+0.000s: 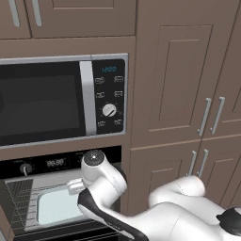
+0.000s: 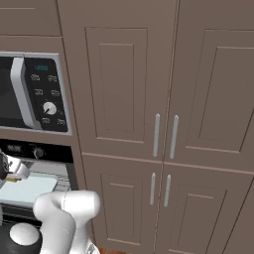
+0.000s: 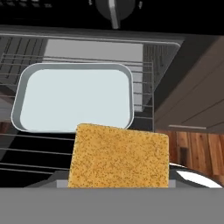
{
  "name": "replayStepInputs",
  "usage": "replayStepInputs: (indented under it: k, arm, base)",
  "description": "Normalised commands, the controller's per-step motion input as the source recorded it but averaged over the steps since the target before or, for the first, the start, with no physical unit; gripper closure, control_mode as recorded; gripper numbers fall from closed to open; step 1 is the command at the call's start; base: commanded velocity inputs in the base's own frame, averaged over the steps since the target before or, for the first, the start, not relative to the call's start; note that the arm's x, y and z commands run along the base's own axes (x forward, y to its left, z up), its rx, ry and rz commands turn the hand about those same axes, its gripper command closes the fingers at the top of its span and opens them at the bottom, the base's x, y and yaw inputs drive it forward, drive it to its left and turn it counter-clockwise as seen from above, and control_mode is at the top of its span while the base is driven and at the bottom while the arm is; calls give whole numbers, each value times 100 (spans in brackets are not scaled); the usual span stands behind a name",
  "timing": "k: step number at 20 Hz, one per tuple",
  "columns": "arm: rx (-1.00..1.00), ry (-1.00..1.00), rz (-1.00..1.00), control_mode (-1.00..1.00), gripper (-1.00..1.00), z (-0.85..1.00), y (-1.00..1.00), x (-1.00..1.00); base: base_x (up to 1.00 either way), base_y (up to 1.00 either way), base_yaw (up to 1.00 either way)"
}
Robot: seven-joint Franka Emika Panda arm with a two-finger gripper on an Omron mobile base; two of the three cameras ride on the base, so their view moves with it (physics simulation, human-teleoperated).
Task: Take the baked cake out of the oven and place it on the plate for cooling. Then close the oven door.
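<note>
The cake (image 3: 119, 156) — a speckled golden slab — is seen clamped in the pincer, held just outside the oven (image 3: 87, 43), before the pale tray (image 3: 74, 98) on the rack.

On the microwave (image 1: 63, 99), the small blue display (image 1: 108, 69) at the top of its keypad panel shows digits that look like "12:00", though they are blurred. The keypad buttons (image 1: 100, 80) carry small white marks that are too small to read. On the oven (image 1: 56, 162), the little display (image 1: 55, 163) in the black control strip shows pale digits, perhaps "00:00", but I cannot read them with certainty.
</note>
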Motion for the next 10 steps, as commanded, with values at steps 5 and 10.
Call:
replayStepInputs:
  k: [5, 10]
  arm:
    - [0, -1, 0, -100, 100, 31, -28, -12]
    - [0, 0, 0, -100, 100, 21, -21, -8]
  base:
    - [0, 0, 0]
    - [0, 0, 0]
